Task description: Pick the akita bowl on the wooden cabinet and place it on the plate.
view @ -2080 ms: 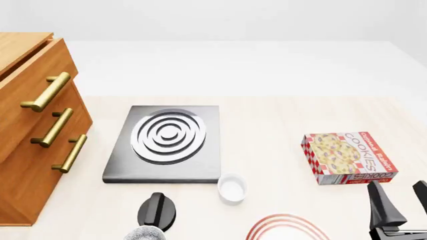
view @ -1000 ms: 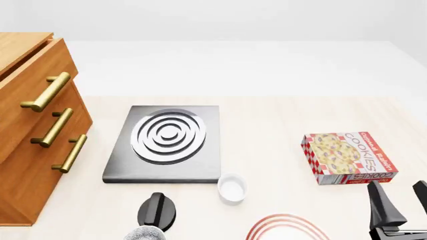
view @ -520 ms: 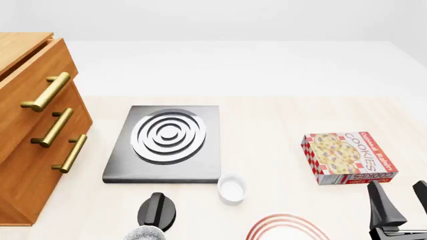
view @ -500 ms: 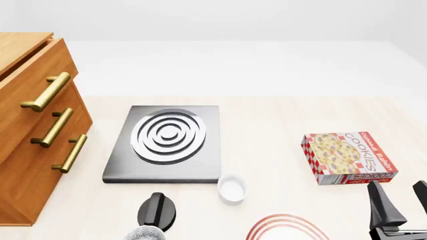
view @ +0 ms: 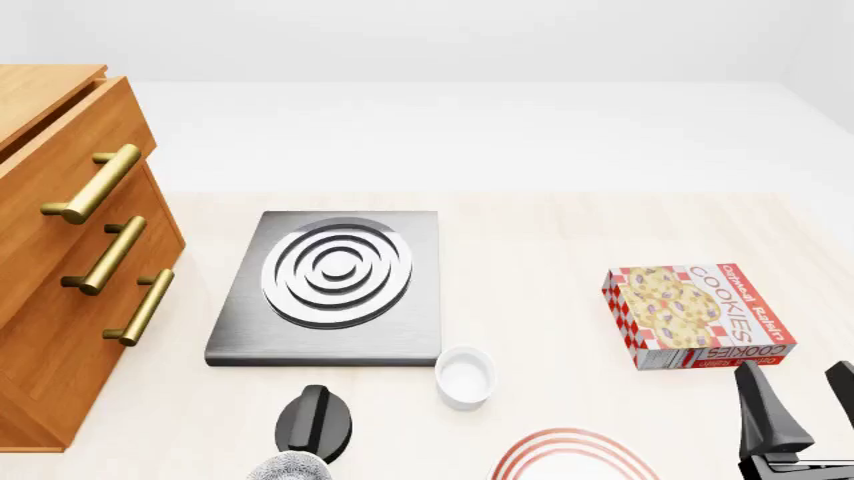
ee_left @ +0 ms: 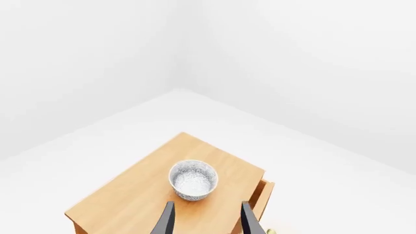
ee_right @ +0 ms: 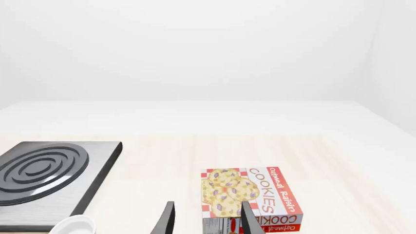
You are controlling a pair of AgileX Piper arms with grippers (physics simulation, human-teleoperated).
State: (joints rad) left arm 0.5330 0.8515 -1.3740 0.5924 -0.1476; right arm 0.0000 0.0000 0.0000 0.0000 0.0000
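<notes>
Nothing has visibly moved since earlier. Left fingers [ee_left: 202, 220] hover spread above the akita bowl [ee_left: 193, 179] atop the wooden cabinet [ee_left: 130, 195]. Right fingers [ee_right: 204, 218] stay spread, empty.

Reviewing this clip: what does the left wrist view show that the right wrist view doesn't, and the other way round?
Only the left wrist view shows the akita bowl, sitting upright on top of the wooden cabinet, just ahead of the left gripper, whose jaws stand apart and empty. Only the right wrist view shows the cookie box, the grey stove slab and a small white dish, with the right gripper also open. Both share little: white surroundings and a pair of dark open jaws at the near edge. Neither shows the plate.
</notes>
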